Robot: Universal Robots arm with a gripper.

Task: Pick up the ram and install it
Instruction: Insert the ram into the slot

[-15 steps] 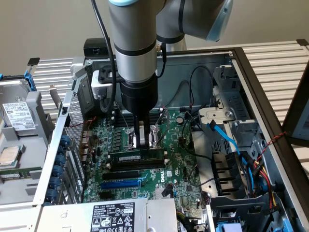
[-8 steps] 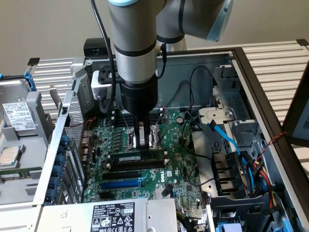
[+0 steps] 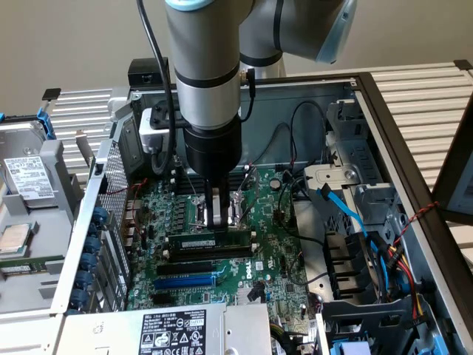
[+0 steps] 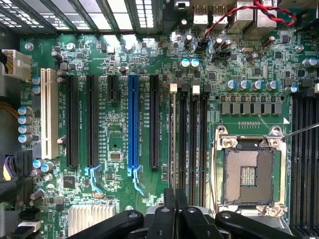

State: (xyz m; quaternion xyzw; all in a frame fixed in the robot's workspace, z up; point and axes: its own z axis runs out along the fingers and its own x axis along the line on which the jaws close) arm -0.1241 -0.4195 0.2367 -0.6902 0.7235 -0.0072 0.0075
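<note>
The ram (image 3: 194, 242) is a long green stick with a white label. It stands on edge along a black memory slot of the green motherboard (image 3: 273, 251), inside the open computer case. My gripper (image 3: 216, 224) comes straight down onto the middle of its upper edge, fingers pressed together on it. In the wrist view, the ram (image 4: 173, 144) appears edge-on as a thin line in the memory slot nearest the expansion slots. The gripper (image 4: 175, 204) is shut over its near end.
A blue expansion slot (image 4: 133, 119) and black slots lie beside the ram. The bare CPU socket (image 4: 249, 174) lies on its other side. Blue and black cables (image 3: 347, 214) and a drive cage crowd the exterior view's right. A power supply (image 3: 174, 329) sits in front.
</note>
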